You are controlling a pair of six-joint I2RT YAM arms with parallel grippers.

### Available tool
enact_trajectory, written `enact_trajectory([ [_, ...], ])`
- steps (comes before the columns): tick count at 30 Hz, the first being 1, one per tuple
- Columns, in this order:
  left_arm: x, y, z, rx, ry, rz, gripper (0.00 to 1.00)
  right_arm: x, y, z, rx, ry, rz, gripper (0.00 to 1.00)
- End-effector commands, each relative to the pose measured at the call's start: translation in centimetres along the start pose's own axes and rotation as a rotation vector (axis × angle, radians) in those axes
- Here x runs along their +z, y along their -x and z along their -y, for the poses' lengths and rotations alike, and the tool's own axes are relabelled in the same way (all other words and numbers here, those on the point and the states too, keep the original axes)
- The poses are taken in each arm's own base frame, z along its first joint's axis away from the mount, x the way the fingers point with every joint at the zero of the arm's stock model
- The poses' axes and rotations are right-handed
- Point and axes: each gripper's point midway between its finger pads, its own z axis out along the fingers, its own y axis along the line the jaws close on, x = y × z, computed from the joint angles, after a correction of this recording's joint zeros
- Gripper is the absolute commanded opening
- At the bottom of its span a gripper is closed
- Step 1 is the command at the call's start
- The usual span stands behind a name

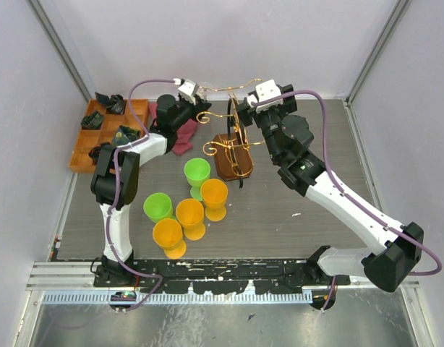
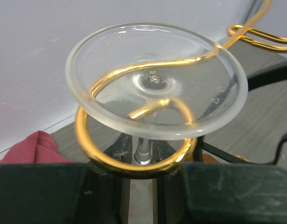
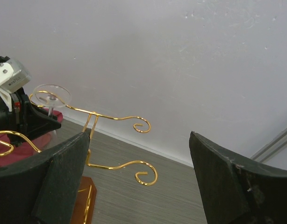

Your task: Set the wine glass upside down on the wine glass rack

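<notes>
Clear wine glass (image 2: pixel 155 81) inverted, foot up, stem inside gold wine glass rack (image 1: pixel 233 160) curl.

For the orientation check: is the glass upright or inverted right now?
Inverted: the glass shows its foot on top, stem running down inside a rack loop into the left gripper.

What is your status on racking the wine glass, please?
Left gripper shut on wine glass stem; right gripper open, empty. Glass inverted, stem inside wine glass rack curl. Nothing seen blocking.
</notes>
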Motion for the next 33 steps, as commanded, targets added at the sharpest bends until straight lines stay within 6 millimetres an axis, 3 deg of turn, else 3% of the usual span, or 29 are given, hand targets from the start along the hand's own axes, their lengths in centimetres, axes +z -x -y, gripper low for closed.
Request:
enact_trajectory([
  [1, 1.1, 3.2, -2.2, 0.008, 0.102, 0.113, 0.00, 0.2, 1.2, 0.4, 0.025, -0.026, 0.034, 0.93],
  [8, 0.6, 3.3, -3.9, 0.009, 0.170, 0.133, 0.00, 1.0, 0.6, -0.2, 0.002, -0.019, 0.022, 0.93],
  [15, -1.2, 4.4, -5.3, 0.022, 0.205, 0.167, 0.00, 1.7, -0.2, -1.1, -0.020, -0.004, 0.010, 0.93],
  [27, -4.4, 3.8, -3.3, 0.068, 0.157, 0.128, 0.00, 2.3, -0.5, -1.7, -0.023, 0.003, 0.007, 0.94],
  [33, -4.6, 4.1, -2.2, 0.053, 0.108, 0.132, 0.00, 2.3, -0.9, -1.8, -0.015, 0.005, -0.004, 0.94],
])
